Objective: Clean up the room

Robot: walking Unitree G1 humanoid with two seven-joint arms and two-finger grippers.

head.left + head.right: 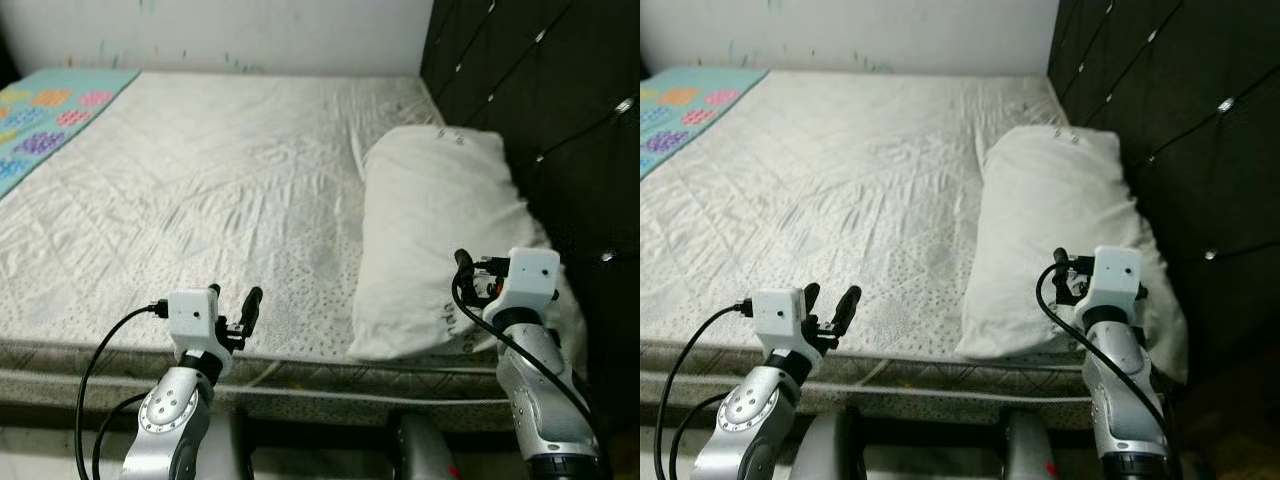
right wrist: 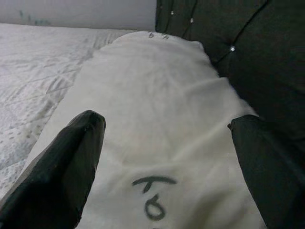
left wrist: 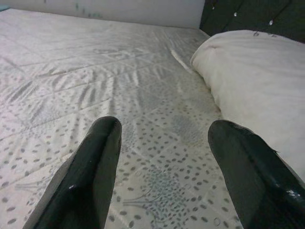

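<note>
Now both grippers hover at the mattress (image 1: 200, 180) edge.
Pillow (image 1: 440, 230) lies on the mattress against the headboard (image 1: 540, 110); right gripper (image 2: 164, 157) hangs released above its near end, left gripper (image 3: 162, 167) spread beside it.

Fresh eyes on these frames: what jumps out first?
The big white pillow lying on the bare patterned white mattress, hard against the dark tufted headboard on the robot's right. The right gripper is open at the pillow's near end, where there is black handwriting. The left gripper hovers open over the mattress's near edge, and a colourful quilt covers the far left corner.
</note>
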